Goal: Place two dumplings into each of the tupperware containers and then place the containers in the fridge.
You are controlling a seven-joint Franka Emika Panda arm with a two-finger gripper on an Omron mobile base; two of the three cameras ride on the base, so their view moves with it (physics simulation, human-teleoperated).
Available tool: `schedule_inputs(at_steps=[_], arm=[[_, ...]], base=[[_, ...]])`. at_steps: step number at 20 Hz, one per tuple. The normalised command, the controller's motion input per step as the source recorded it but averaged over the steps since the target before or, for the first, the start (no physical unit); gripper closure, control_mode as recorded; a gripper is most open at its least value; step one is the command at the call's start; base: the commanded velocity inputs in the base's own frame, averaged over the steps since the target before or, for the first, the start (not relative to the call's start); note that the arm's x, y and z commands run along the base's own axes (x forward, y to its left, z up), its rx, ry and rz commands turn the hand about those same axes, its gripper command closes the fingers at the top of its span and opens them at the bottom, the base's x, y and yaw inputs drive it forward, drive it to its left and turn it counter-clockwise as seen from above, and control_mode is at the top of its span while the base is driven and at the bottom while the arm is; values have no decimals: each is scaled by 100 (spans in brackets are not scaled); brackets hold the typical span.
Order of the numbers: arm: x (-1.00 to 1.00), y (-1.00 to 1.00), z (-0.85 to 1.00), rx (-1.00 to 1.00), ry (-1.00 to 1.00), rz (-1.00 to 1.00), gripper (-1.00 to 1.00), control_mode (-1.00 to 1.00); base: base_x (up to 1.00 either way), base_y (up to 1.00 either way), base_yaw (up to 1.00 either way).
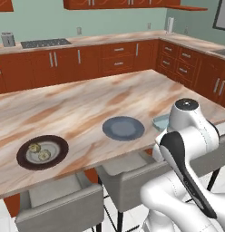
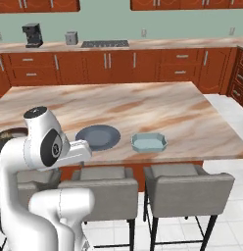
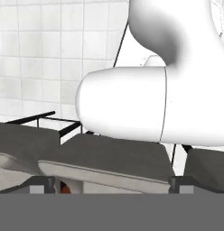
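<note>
Tan dumplings (image 1: 39, 151) wait on the dark plate (image 1: 60, 156), nothing packed yet, so the open pincer (image 3: 112, 186) must reach them first.

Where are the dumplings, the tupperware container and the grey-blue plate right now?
dumplings (image 1: 39, 152): left base view, on the dark-rimmed plate, point on the pair.
tupperware container (image 2: 149, 142): right base view, inner floor of the tub.
grey-blue plate (image 1: 124, 128): left base view, plate's centre.
</note>
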Motion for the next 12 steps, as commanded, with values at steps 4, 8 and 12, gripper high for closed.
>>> schedule_inputs(at_steps=[4,8,12], arm=[[0,0,0,0,0,0,-100,100],[0,0,0,0,0,0,-100,100],[48,-7,9,3,-3,-2,-100,-100]], base=[[28,16,15],[48,-11,0],[14,-3,0]])
